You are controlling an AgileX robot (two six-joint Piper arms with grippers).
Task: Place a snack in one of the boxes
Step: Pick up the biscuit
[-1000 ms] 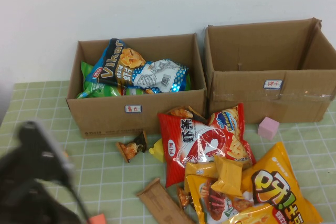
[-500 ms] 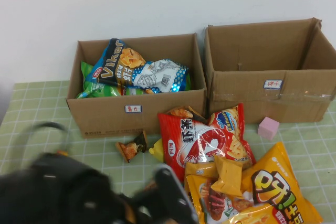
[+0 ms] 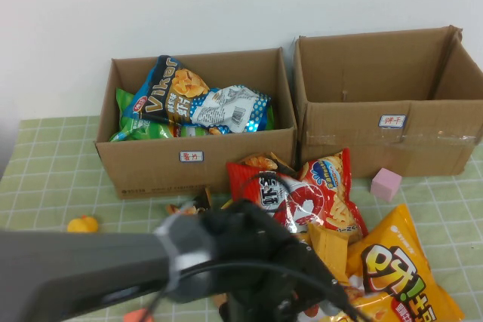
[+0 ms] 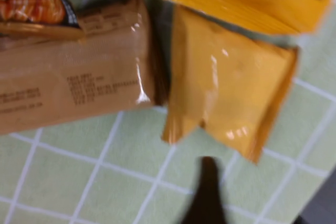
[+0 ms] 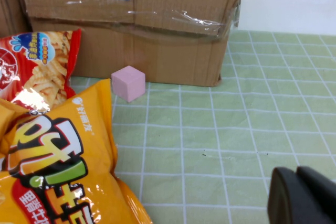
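Observation:
The snack (image 3: pixel 201 200), a small dark brown and orange packet, lies in front of the left box (image 3: pixel 151 164); my blurred left arm covers most of it. The left box holds several chip bags. The right box (image 3: pixel 355 137) stands beside it, and it also shows in the right wrist view (image 5: pixel 157 30). My left gripper (image 3: pixel 321 299) is over the pile of bags at the front. In the left wrist view it (image 4: pixel 262 203) is open and empty above the tablecloth, next to a small yellow-orange packet (image 4: pixel 231 82). My right gripper (image 5: pixel 302 198) is shut and empty, well above the cloth, out of the high view.
A big red bag (image 3: pixel 302 197) and yellow-orange bags (image 3: pixel 400 269) lie in front of the boxes. A flat brown packet (image 4: pixel 73 87) lies by the left gripper. A pink cube (image 3: pixel 386 184) sits before the right box. A small yellow object (image 3: pixel 81 224) lies at the left.
My left arm has swung from the front left across to the right, over the pile of bags, and now covers most of the snack. A small yellow object has come into sight at the left.

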